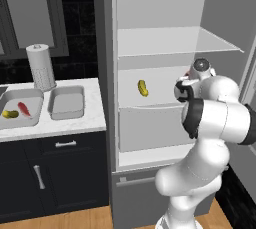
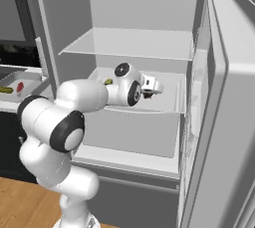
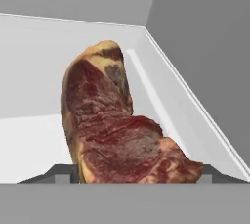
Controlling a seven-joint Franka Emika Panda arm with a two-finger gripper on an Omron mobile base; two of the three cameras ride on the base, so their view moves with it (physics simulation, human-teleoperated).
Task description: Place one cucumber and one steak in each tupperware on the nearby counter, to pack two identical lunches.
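One steak (image 3: pixel 122 130) lies on the fridge's middle shelf (image 1: pixel 160 100), rising between the spread jaws of the gripper (image 2: pixel 154 88), ungripped. A cucumber (image 1: pixel 143 88) rests further left on that shelf. The left tupperware (image 1: pixel 31 118) on the counter (image 1: pixel 95 118) holds a cucumber-steak pair.

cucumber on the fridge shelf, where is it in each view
Left base view: the cucumber lies mid-frame on the middle fridge shelf, left of the arm.
Right base view: a sliver of it peeks out beside the arm's wrist, on the same shelf.
Hand view: not in it; the steak is in front of the camera.
Shared landmark: the middle fridge shelf.
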